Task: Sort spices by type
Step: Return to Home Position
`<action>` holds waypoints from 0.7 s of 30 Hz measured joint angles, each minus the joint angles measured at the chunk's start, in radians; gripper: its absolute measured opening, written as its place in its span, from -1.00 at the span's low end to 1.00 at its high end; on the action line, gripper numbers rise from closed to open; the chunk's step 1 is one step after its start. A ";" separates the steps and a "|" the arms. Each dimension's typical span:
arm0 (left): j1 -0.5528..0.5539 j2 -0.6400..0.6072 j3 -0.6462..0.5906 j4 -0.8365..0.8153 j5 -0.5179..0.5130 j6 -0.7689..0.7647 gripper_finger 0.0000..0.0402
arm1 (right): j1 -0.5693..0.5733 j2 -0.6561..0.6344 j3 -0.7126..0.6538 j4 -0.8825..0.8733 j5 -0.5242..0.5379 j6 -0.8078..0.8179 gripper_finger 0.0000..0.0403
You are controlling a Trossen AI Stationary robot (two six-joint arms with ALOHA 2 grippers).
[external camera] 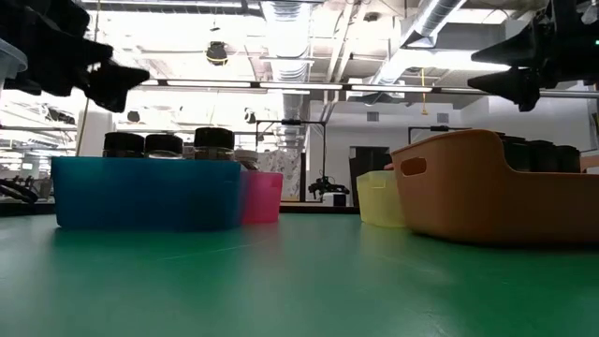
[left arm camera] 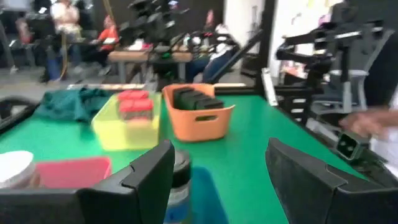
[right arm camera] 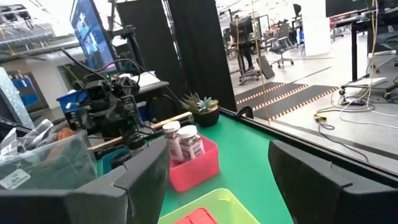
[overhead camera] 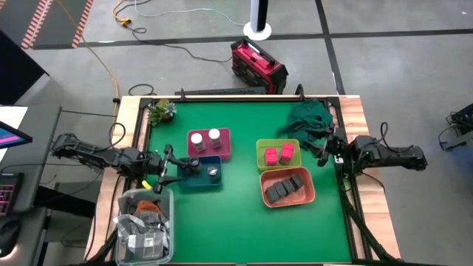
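Note:
In the high view my left gripper (overhead camera: 174, 166) is open and hovers just left of the blue tray (overhead camera: 199, 183), which holds dark round tins (overhead camera: 213, 172). One tin (left arm camera: 180, 171) shows beside a finger in the left wrist view. Two white-capped jars (overhead camera: 205, 137) stand in the pink tray (overhead camera: 209, 154). Two pink boxes (overhead camera: 278, 154) sit in the yellow-green tray (overhead camera: 260, 155). Dark grey boxes (overhead camera: 284, 188) lie in the salmon tray (overhead camera: 288, 202). My right gripper (overhead camera: 321, 151) is open and held above the table near its right edge, beside the yellow-green tray.
A clear bin of clutter (overhead camera: 144, 225) stands at the near left corner, under my left arm. A crumpled green cloth (overhead camera: 307, 118) lies at the far right corner and a small plant (overhead camera: 161, 111) at the far left. Bare green mat (overhead camera: 236, 229) stretches along the near side.

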 joint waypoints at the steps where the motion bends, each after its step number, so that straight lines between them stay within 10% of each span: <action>1: 0.000 0.000 0.000 -0.013 -0.010 -0.011 0.19 | 0.000 0.000 0.000 0.000 0.001 0.000 0.47; 21: 0.000 0.000 -0.002 -0.122 -0.009 -0.259 0.19 | 0.000 0.000 0.000 -0.031 0.004 -0.003 0.47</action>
